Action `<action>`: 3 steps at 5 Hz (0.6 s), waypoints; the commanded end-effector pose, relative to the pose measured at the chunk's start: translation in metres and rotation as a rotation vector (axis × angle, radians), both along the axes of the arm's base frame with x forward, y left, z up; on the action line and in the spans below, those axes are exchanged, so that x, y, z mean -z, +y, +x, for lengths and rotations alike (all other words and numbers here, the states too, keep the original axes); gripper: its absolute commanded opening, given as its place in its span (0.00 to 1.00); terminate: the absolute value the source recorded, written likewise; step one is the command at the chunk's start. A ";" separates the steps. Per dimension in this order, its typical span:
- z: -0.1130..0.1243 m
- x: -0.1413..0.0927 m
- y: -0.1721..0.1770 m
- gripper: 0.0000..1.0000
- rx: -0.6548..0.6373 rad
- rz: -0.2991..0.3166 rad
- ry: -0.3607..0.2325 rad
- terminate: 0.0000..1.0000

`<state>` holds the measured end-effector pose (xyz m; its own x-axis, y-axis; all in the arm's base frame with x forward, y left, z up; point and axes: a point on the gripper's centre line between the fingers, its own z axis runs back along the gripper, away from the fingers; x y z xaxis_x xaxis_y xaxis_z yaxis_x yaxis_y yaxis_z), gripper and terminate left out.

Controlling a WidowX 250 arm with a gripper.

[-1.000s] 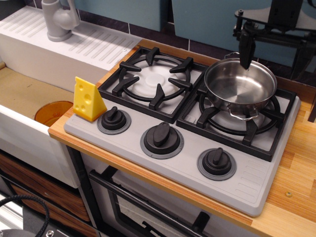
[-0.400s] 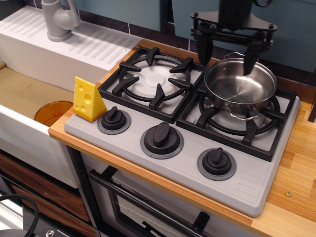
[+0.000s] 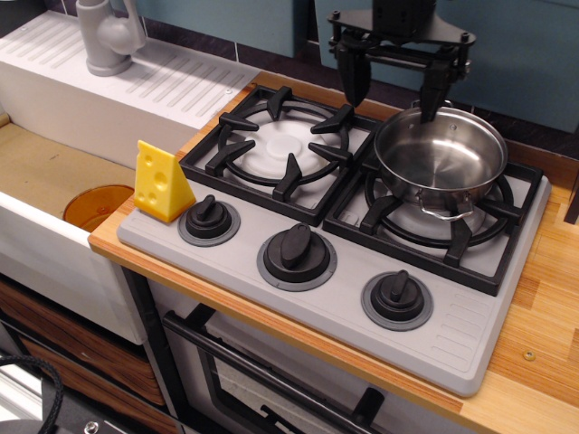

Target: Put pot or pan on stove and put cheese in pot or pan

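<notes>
- Toy kitchen, mid-task: the pot point(image 3: 441, 158) sits on the right burner of the stove point(image 3: 335, 298), upright and empty, one loop handle facing the camera. First half of the job looks done.
- The gripper point(image 3: 392, 83) hangs above the back edge of the cooktop, just left of the pot's rear rim. Its two black fingers point(image 3: 353, 77) are spread apart w/ nothing between them; the right finger dips close to the pot's far rim, but contact can't be judged from this angle.
- The cheese point(image 3: 161, 183), a yellow holed wedge, stands upright at the stove's front-left corner, just beside the leftmost knob point(image 3: 208, 218) and near the surface point(image 3: 543, 298) edge.
- Key relation: the cheese lies well apart from the fingers, toward the left and toward the camera, diagonally across the left burner point(image 3: 279, 147). Only one arm, so no choice of reach.
- The wedge's long axis runs vertical, w/ the thin ridge up and the broad base down; judged best pinched across its flat sides, approx. from above.
- An orange cup point(image 3: 95, 206) sits low in the sink point(image 3: 45, 172) next to the cheese and is not the target.
- Risk, as a judgement: the wedge stands near the edge and could tip off toward the sink if nudged.
</notes>
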<state>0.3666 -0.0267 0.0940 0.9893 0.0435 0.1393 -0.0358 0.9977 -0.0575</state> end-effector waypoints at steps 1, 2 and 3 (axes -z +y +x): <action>-0.001 0.000 -0.010 1.00 -0.046 -0.014 -0.116 0.00; -0.004 0.001 -0.024 1.00 -0.081 -0.014 -0.110 0.00; -0.005 0.006 -0.034 1.00 -0.091 -0.017 -0.118 0.00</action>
<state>0.3555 -0.0621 0.0625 0.9732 0.1320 0.1882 -0.1213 0.9903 -0.0673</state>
